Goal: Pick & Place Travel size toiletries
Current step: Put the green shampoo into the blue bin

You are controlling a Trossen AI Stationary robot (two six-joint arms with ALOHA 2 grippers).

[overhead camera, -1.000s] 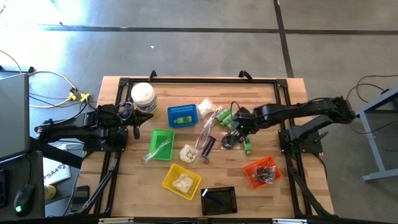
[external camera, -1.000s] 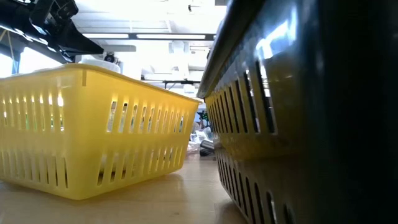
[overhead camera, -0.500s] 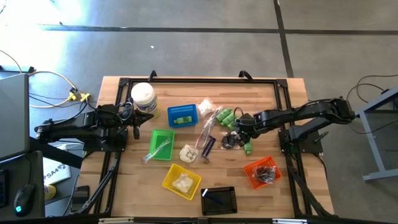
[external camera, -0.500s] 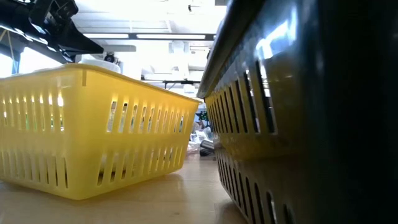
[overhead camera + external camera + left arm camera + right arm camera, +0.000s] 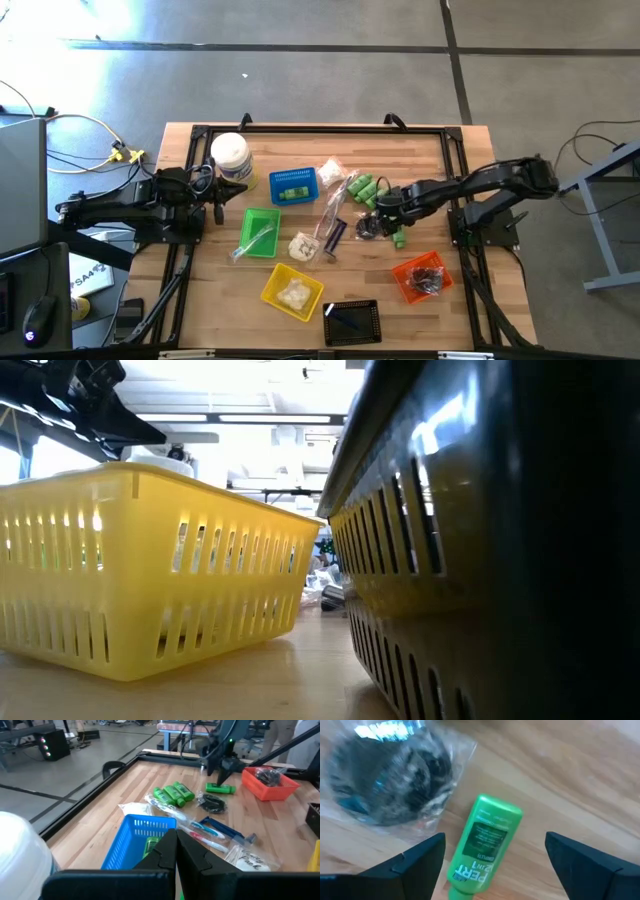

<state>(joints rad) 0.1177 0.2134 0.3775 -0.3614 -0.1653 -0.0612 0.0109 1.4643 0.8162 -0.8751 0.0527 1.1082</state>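
My right gripper is open and points down over a single bright green bottle lying flat on the table. Its fingers stand on either side of the bottle without touching it. A clear bag of dark pieces lies right beside the bottle. More green bottles lie toward the far side. Clear sachets with sticks and white packets lie at mid-table. My left gripper is shut and waits at the table's left, beside the jar.
Baskets stand around the pile: blue with a green bottle inside, green, yellow, orange holding dark pieces, black. A white-lidded jar stands far left. The low view is filled by the yellow basket and the black basket.
My right gripper has moved a little toward the table's near edge and right, coming over the single green bottle. The objects on the table lie where they were.
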